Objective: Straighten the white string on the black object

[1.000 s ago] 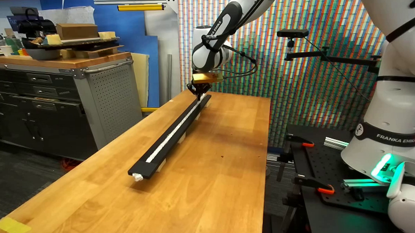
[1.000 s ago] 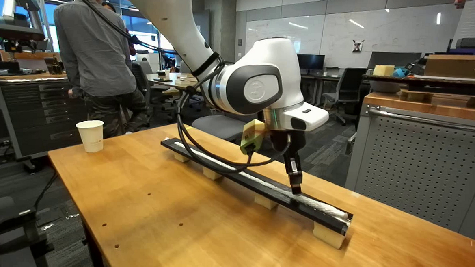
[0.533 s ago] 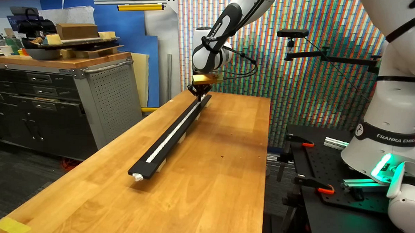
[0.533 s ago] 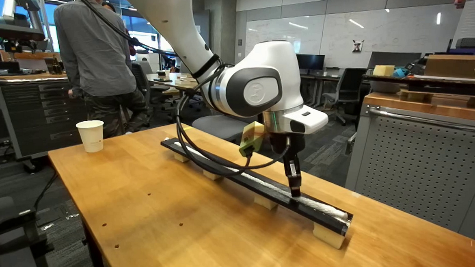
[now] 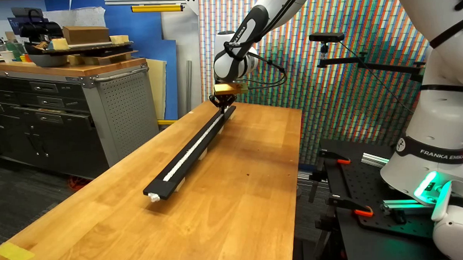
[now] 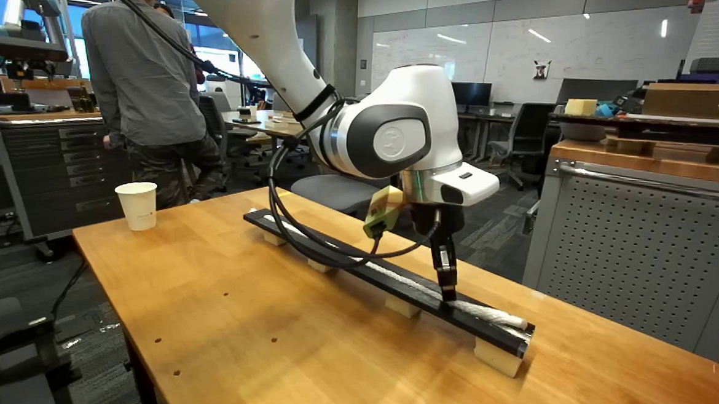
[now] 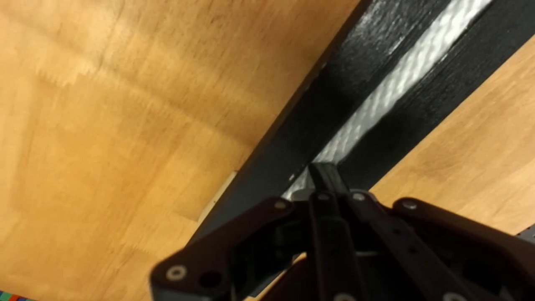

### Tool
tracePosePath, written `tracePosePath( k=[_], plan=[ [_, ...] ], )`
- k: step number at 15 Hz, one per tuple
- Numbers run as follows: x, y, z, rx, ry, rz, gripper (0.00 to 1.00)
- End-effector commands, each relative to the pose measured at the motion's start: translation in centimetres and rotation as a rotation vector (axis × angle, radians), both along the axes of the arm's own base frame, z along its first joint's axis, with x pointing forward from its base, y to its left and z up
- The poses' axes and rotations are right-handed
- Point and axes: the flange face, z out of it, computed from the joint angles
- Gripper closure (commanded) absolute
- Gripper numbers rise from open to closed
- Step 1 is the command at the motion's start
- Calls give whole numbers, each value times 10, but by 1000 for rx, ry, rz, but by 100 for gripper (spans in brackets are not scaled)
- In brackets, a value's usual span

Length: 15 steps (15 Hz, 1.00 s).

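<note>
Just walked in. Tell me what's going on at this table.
A robot arm is there to straighten the white string, which lies lengthwise along the black object. Its gripper is shut, tips down at the string; whether they press on it I can't tell. Most of the visible string looks straight, but in an exterior view the end beyond the gripper seems to sit slightly off line. The black object rests on pale blocks on the wooden table.

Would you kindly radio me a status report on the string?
Pincer shut, down at the black bar. White string along it, one end angled toward an edge. Cable loop hangs alongside, seemingly not in the way.
</note>
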Motion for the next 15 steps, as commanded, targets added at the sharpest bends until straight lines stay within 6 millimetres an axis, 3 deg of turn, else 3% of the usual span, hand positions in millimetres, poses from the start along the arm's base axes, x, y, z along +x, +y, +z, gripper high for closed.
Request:
tracePosePath(
  k=[1, 7, 15],
  plan=[
    [2, -11, 2, -1, -7, -31, 100],
    [0, -22, 15, -14, -48, -66, 100],
    [0, -31, 9, -13, -34, -90, 100]
  ],
)
